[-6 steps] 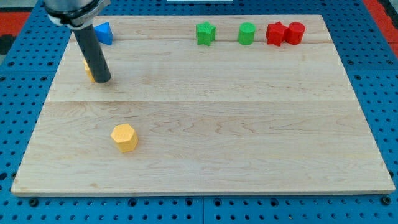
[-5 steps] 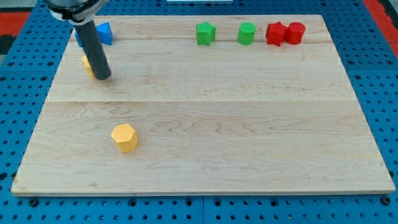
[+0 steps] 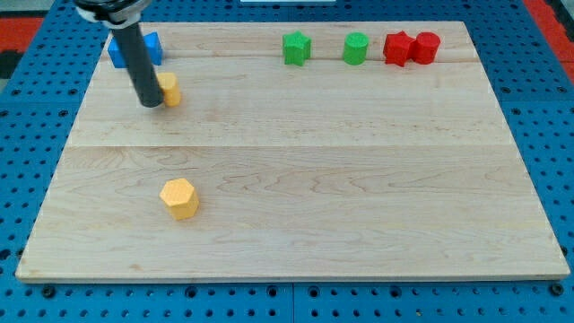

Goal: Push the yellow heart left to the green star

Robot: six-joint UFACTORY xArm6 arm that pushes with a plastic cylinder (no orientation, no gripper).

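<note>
The yellow heart (image 3: 169, 89) lies near the board's top left, partly hidden by my rod. My tip (image 3: 149, 104) rests on the board right against the heart's left side. The green star (image 3: 296, 48) sits at the view's top, well to the right of the heart. The rod leans up toward the view's top left.
A blue block (image 3: 134, 47) sits behind the rod at the top left. A green cylinder (image 3: 355, 48) and two red blocks (image 3: 411, 48) stand in the top row right of the star. A yellow hexagon (image 3: 179, 198) lies lower left. The wooden board (image 3: 359, 179) rests on a blue pegboard.
The yellow heart now shows on the right of my rod rather than its left. My tip has shifted slightly up and right.
</note>
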